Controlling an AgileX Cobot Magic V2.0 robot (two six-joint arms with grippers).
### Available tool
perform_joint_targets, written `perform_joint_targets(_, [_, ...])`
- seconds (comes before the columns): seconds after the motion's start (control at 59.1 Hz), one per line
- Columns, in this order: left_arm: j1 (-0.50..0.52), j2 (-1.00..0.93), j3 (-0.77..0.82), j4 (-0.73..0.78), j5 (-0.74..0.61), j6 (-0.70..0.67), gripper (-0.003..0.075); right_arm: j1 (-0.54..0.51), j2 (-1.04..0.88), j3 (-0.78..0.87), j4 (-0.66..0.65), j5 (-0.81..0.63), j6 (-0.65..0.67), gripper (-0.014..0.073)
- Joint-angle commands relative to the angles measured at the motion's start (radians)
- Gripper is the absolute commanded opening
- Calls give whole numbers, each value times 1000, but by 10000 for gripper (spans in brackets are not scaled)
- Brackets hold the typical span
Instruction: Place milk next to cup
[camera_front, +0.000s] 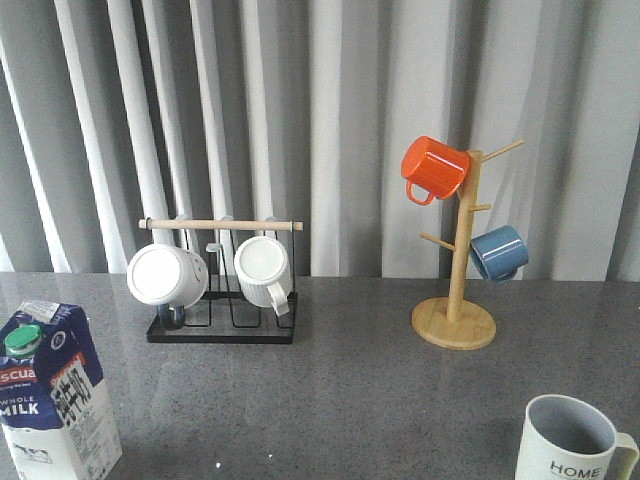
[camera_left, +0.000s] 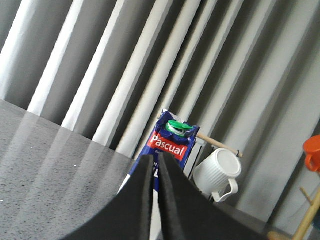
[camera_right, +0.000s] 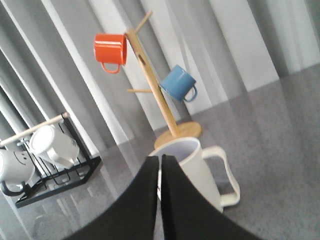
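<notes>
The milk (camera_front: 55, 395), a blue-and-white carton with a green cap, stands at the table's front left. In the left wrist view the milk (camera_left: 172, 142) is just beyond my left gripper (camera_left: 155, 161), whose black fingers are pressed together and hold nothing. The cup (camera_front: 572, 440), a white mug with grey inside and "HOME" lettering, stands at the front right. In the right wrist view the cup (camera_right: 202, 172) is just beyond my right gripper (camera_right: 160, 161), which is also shut and empty. Neither gripper shows in the front view.
A black wire rack (camera_front: 222, 325) with a wooden bar holds two white mugs (camera_front: 168, 275) at the back left. A wooden mug tree (camera_front: 455, 322) at the back right carries an orange mug (camera_front: 433, 168) and a blue mug (camera_front: 498, 252). Grey curtains hang behind the table.
</notes>
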Motion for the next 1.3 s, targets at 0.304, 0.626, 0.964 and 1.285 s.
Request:
perform_joint_targets(0.304, [0,-11,-107,-8,-82,-390,361,-1,205,-248,-136,-137,-11,526])
perform_joint_targets(0.626, [-14,-11,-142,108,-207,-524,399,-1,326,-483,-274,81,-83,559])
perform_joint_targets(0.964, [-17,-9,-271,334,-46,-525,399,-1,796,-970,-485,579,-217,535])
perform_joint_targets(1.285, [-17,-9,-271,333,-32,-525,399,-1,1006,-762,-429,568,-235,483])
